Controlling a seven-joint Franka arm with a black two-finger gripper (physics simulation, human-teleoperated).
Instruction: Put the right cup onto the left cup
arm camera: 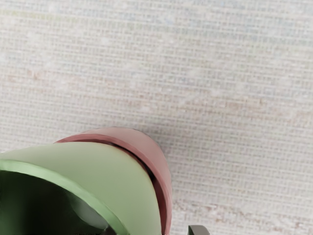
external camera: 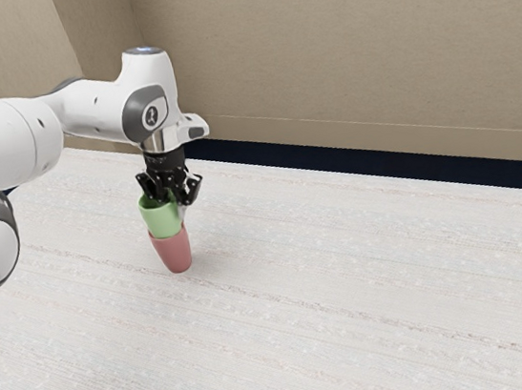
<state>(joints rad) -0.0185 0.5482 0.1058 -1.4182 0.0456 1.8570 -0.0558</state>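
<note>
Gripper [external camera: 174, 202] astride the green cup's wall, fingers apart; cups stacked.

Condition of gripper: the black gripper points downward at the mouth of the green cup [external camera: 161, 219]. Its two fingers [arm camera: 198, 230] stand apart with part of the cup's wall between them. One fingertip lies within the mouth; the other is outside the cup, with a visible gap between it and the green wall in the wrist view. No clamping on the cup is recorded.

Position of the task's item: the green cup sits on the red cup [external camera: 176, 255], its lower part inside the red rim. The green cup's mouth faces up and its interior is dark. In the wrist view, a dark crescent separates the green wall from the red rim along one side, and the red rim curves around the green cup there. Whether the green cup is fully seated cannot be determined, as its base is hidden within the red one.

Support: the red cup stands on the pale, streaked table [external camera: 350, 289], base down.

Surroundings: the white arm [external camera: 90, 103] enters from the exterior view's left, with its hand above the stack. Behind the table are a dark strip [external camera: 383, 168] and a tan wall [external camera: 346, 39].
</note>
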